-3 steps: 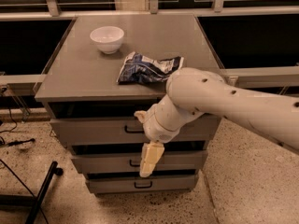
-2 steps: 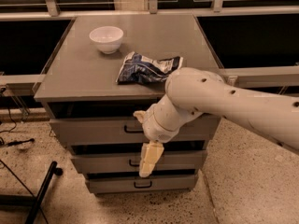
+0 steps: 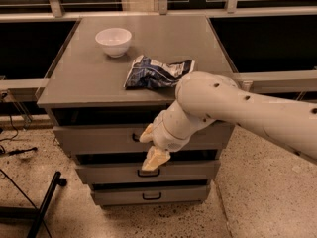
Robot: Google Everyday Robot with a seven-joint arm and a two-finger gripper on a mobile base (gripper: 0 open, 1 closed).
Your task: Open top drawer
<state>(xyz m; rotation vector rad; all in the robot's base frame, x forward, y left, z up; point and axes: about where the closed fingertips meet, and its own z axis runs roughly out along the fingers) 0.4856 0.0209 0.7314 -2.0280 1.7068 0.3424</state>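
Observation:
The top drawer is the grey front just under the cabinet top, with a dark gap above it. Its small black bar handle shows only at its left end; the rest is hidden behind my gripper. My gripper hangs in front of the top drawer's centre, just right of the handle. Its two cream fingertips are apart, one by the handle and one pointing down over the gap above the middle drawer. It is open and holds nothing.
A white bowl and a crumpled blue chip bag lie on the cabinet top. The middle drawer and bottom drawer sit below. A black stand leg crosses the floor at left. My arm comes in from the right.
The gripper's lower fingertip has risen slightly to the gap above the middle drawer. The drawers, bowl and bag have not moved.

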